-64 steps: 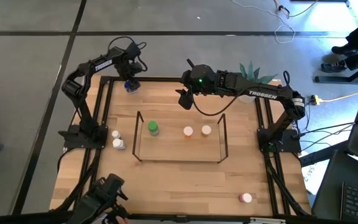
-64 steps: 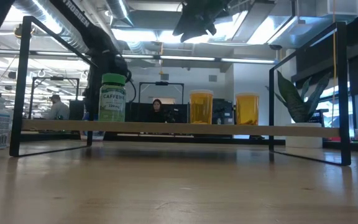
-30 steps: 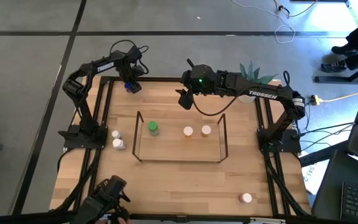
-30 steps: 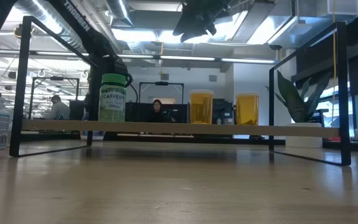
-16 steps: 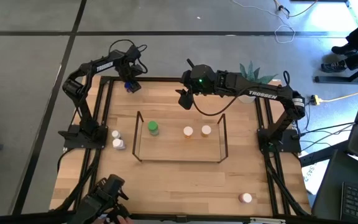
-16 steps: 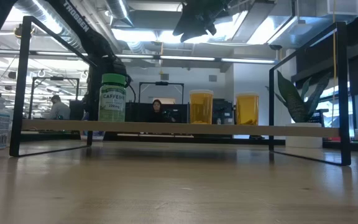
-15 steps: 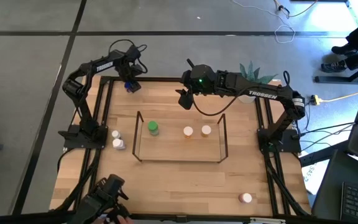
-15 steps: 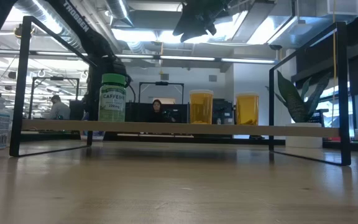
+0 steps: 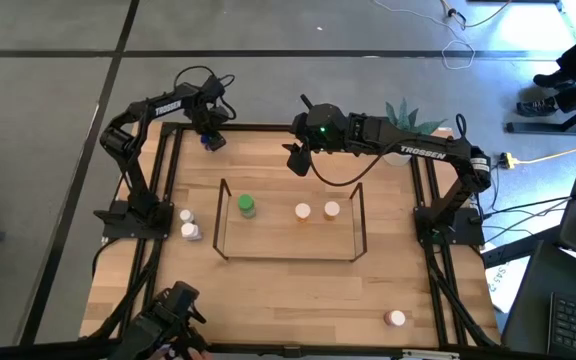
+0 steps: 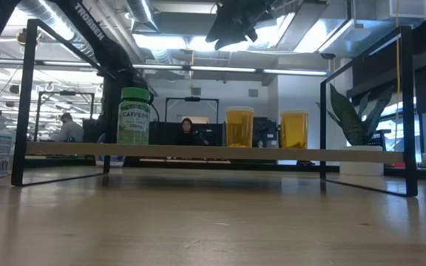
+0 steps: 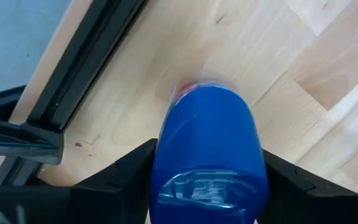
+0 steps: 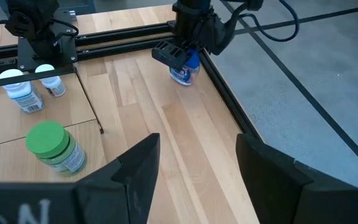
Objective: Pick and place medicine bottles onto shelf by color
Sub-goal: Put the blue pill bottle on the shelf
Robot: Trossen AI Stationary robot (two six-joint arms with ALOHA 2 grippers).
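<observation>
A blue-capped medicine bottle (image 11: 210,143) stands upright on the wood at the table's far left corner, and my left gripper (image 9: 211,138) is down over it, shut on its cap. My right gripper (image 9: 296,160) hangs open and empty high above the shelf's far side. The wire shelf (image 9: 288,222) carries a green-capped bottle (image 9: 246,206) and two orange bottles (image 9: 302,211) (image 9: 331,210) standing on its board. Two white bottles (image 9: 186,216) (image 9: 190,231) stand left of the shelf. A pink-capped bottle (image 9: 396,318) stands near the front right corner. My left gripper pinches the blue cap's sides (image 11: 163,162) between its two fingers, one on each side. The fingers (image 11: 129,174) come from above and point down. The bottle is upright with its base (image 12: 182,79) on the table.
The black table frame (image 12: 222,43) runs right beside the blue bottle. A potted green plant (image 9: 408,115) stands at the far right. Bare wood lies in front of the shelf. People sit in the room beyond the table (image 10: 187,127).
</observation>
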